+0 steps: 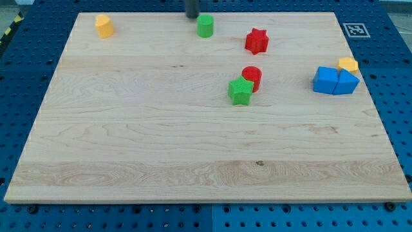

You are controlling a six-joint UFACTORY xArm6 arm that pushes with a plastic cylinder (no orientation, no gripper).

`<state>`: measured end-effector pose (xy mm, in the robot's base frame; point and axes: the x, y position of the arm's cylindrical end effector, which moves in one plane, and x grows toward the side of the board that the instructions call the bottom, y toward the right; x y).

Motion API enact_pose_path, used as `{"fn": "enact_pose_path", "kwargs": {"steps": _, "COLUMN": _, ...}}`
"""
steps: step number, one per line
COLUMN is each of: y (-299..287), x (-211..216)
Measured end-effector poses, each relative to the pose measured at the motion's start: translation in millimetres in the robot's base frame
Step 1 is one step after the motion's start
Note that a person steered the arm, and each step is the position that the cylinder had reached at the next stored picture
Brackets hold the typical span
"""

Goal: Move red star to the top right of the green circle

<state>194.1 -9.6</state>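
The red star (256, 40) lies near the view's top, right of centre, on the wooden board (129, 129). The green circle (205, 26) stands to its left, close to the board's top edge. The star is right of the circle and a little lower. The dark rod comes in at the view's top edge, and my tip (192, 15) is just left of and above the green circle, very close to it and apart from the star.
A red circle (252, 77) touches a green star (240, 91) near the centre. Two blue blocks (335, 81) and a yellow block (348, 64) cluster at the right. A yellow block (103, 26) stands at the top left.
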Motion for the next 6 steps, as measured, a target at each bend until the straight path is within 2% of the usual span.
{"fn": "enact_pose_path", "kwargs": {"steps": 1, "y": 33.8, "x": 62.6}}
{"fn": "enact_pose_path", "kwargs": {"steps": 2, "y": 42.2, "x": 143.9}}
{"fn": "enact_pose_path", "kwargs": {"steps": 3, "y": 41.6, "x": 148.2}}
{"fn": "enact_pose_path", "kwargs": {"steps": 4, "y": 66.4, "x": 148.2}}
{"fn": "enact_pose_path", "kwargs": {"steps": 5, "y": 119.3, "x": 148.2}}
{"fn": "enact_pose_path", "kwargs": {"steps": 6, "y": 136.4, "x": 143.6}}
